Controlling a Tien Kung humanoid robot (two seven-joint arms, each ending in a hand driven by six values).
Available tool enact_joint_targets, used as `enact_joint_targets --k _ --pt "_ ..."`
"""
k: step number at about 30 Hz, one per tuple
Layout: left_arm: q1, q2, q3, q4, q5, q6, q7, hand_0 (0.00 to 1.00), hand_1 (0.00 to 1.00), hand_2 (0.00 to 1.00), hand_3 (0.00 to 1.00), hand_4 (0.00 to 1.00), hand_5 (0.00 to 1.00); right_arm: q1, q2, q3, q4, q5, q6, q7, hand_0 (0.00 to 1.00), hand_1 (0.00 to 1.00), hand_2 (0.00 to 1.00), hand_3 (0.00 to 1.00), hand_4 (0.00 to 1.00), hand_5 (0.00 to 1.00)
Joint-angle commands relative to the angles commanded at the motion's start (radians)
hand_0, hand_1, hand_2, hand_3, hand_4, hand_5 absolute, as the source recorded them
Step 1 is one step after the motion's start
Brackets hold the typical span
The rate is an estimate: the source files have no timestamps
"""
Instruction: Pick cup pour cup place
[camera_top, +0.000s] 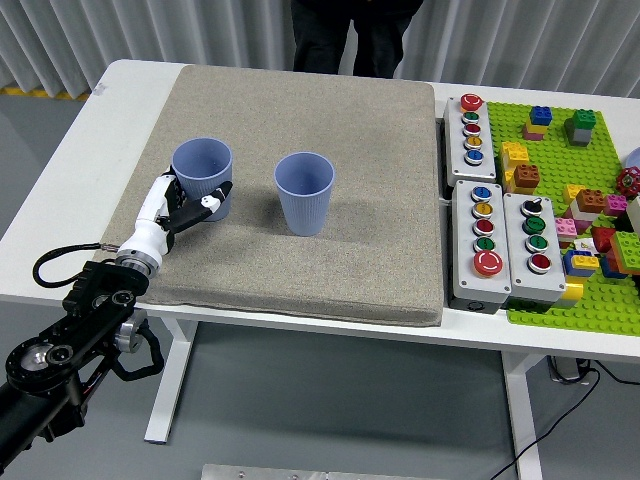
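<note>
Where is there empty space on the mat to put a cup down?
The mat is bare to the right of the right cup, up to the button boxes, and along its far edge. It is crowded on the left, where the left hand holds the left cup.

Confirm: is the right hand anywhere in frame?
No. Only the left hand shows, wrapped around the left cup on the mat.
</note>
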Motion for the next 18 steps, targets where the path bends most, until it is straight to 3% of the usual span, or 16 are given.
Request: enact_joint_targets --k 8,9,14,15,18 --pt "-0.007 -0.001 0.005 0.011 -0.016 0.012 -0.007 0.998 0.998 0.998 0.998 0.721 0.172 0.001 0.000 0.000 0.000 0.000 0.000 0.000 0.685 0.649 0.580 0.582 0.002 0.068" --pt "-0.008 -0.001 0.005 0.011 -0.019 0.016 -0.010 0.960 0.928 0.998 0.998 0.731 0.189 0.001 0.000 0.000 0.000 0.000 0.000 0.000 0.686 0.649 0.578 0.582 0.002 0.067" --pt "-0.002 -0.005 0.007 0.006 -0.015 0.022 -0.012 0.960 0.928 0.998 0.998 0.731 0.189 0.000 0.000 -0.002 0.000 -0.001 0.001 0.000 0.686 0.649 0.578 0.582 0.002 0.067" --pt "-0.001 -0.006 0.006 0.005 -0.014 0.023 -0.012 0.853 0.817 0.962 0.987 0.726 0.187 0.000 0.000 -0.002 0.000 -0.002 0.001 0.000 0.686 0.649 0.578 0.582 0.002 0.067" --pt "0.001 -0.007 0.007 0.003 -0.009 0.028 -0.015 0.853 0.817 0.962 0.987 0.726 0.187 0.000 0.000 0.000 0.000 -0.003 0.001 0.000 0.686 0.649 0.578 0.582 0.002 0.067"
